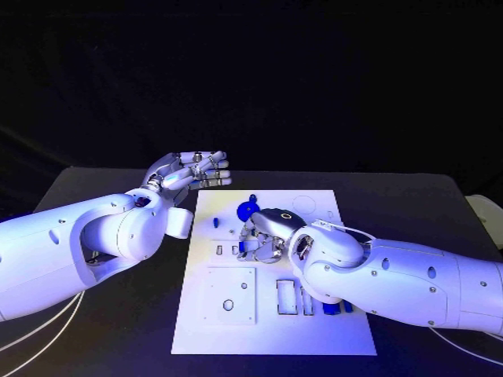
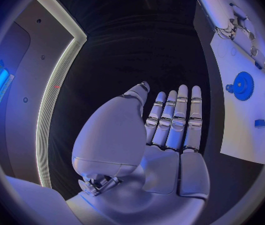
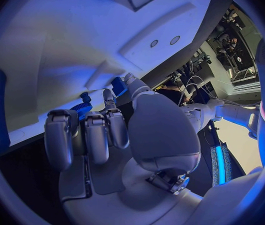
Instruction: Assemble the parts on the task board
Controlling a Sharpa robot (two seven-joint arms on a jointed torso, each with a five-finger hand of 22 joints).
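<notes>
Black table [image 1: 104, 184] lying under me, darkness hanging behind it. Pale light strip [image 2: 52, 92] glowing along wall panel. Blue lamp [image 3: 220, 164] shining low nearby.

Left hand [image 2: 151, 140] flat, fingers straight and together, holding nothing, over the black table [image 2: 126, 50]; beside it the white task board [image 2: 242, 130] bearing a blue gear [image 2: 242, 85] and a small blue part [image 2: 260, 123].
</notes>
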